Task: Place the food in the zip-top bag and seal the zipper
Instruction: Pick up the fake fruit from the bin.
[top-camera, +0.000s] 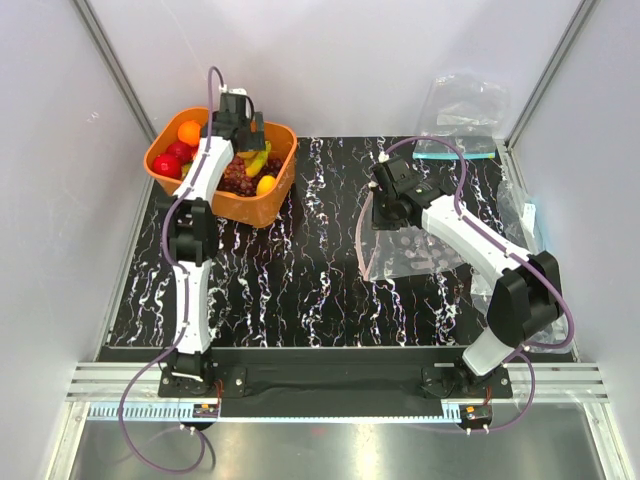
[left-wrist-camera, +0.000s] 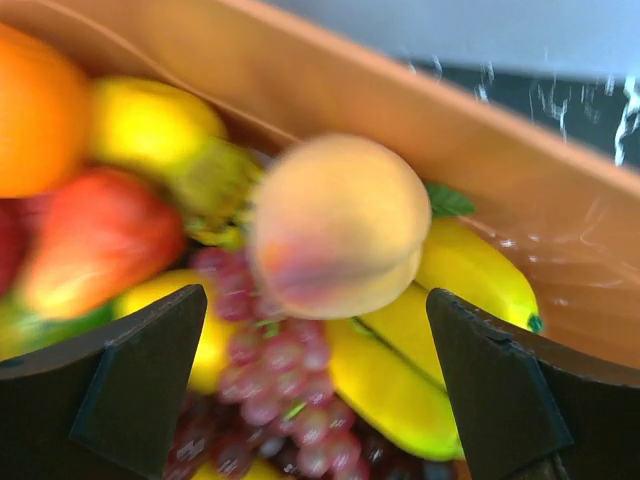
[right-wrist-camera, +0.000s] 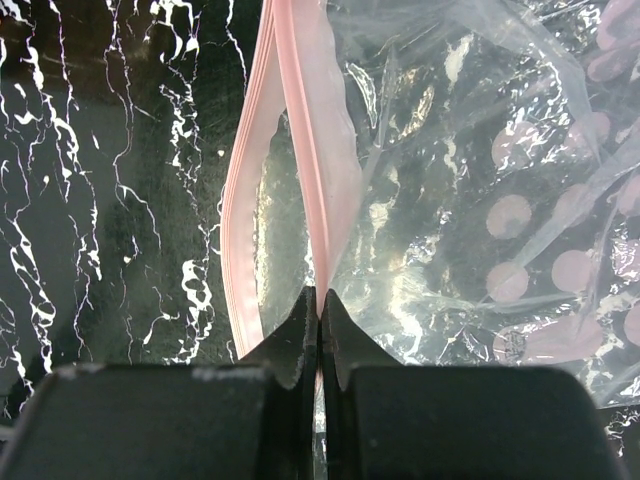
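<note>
From above, the left hand (top-camera: 248, 130) hangs over an orange bowl (top-camera: 282, 190) at the far left of the black marbled tabletop (top-camera: 300, 290). In the bowl lie an orange (top-camera: 189, 132), red fruit (top-camera: 168, 166), a peach (top-camera: 266, 184), bananas (top-camera: 258, 160) and grapes (top-camera: 236, 178). Right of centre, the right hand (top-camera: 378, 218) is at the left edge of the zip-top bag (top-camera: 425, 255), which is partly lifted off the tabletop with its zipper (top-camera: 361, 252) facing left. A second bag (top-camera: 462, 105) with a teal strip (top-camera: 455, 153) lies at the far right edge.

The left wrist view is blurred. The left hand (left-wrist-camera: 320, 385) is spread wide and grips nothing. The peach (left-wrist-camera: 335, 225) sits beyond the gap between the fingers (left-wrist-camera: 140, 380), resting on the grapes (left-wrist-camera: 270, 385) and bananas (left-wrist-camera: 440, 300). The orange (left-wrist-camera: 35, 110) and a red fruit (left-wrist-camera: 100, 235) lie to its left, with the bowl (left-wrist-camera: 450, 150) wall behind.

In the right wrist view, the right hand (right-wrist-camera: 318, 305) is pinched closed on one lip of the pink zipper (right-wrist-camera: 300, 150). The other lip bows away from it, so the mouth of the zip-top bag (right-wrist-camera: 450, 250) gapes open above the tabletop (right-wrist-camera: 100, 200).
</note>
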